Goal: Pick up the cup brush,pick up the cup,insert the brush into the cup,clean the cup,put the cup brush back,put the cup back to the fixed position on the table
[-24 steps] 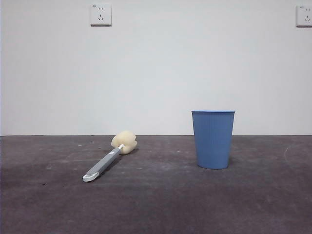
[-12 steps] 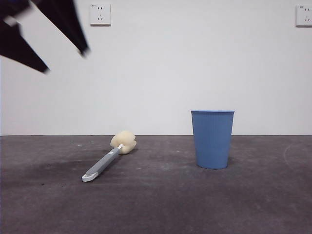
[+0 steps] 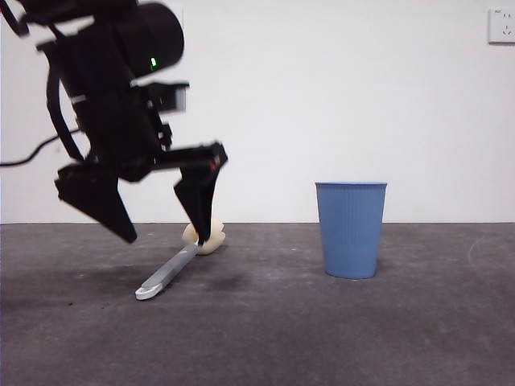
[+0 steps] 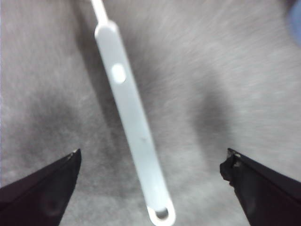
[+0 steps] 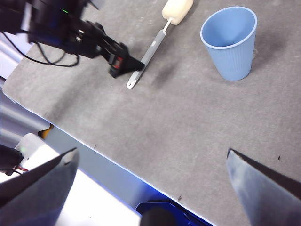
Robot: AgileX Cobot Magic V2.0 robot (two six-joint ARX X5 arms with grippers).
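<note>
A dark grey desk is seen level from the front, against a plain white wall with a socket plate at its upper corner. The left gripper is shown low over the desk, its two black jaws spread wide and pointing downward, with the bulky black arm rising above it. The cup brush is lying flat on the desk directly beneath this gripper, between the spread jaws and untouched by them. In the left wrist view, the grey handle of the cup brush is seen running lengthwise through the gap of the left gripper, with a jaw well apart from it on each side; the white looped tip lies nearest the wrist, and the handle narrows to a thin stem at the far end. The cream-yellow sponge head is found beyond the jaw tips in the front view, partly hidden behind one of them. The cup, a blue ribbed tumbler, is standing upright on the desk, mouth up, well apart from the left gripper on the side away from the arm. The right gripper is held high above the near edge of the desk, its jaws also spread wide and holding nothing; from its wrist view the cup, the cup brush and the left gripper are all seen far below and ahead of it.
</note>
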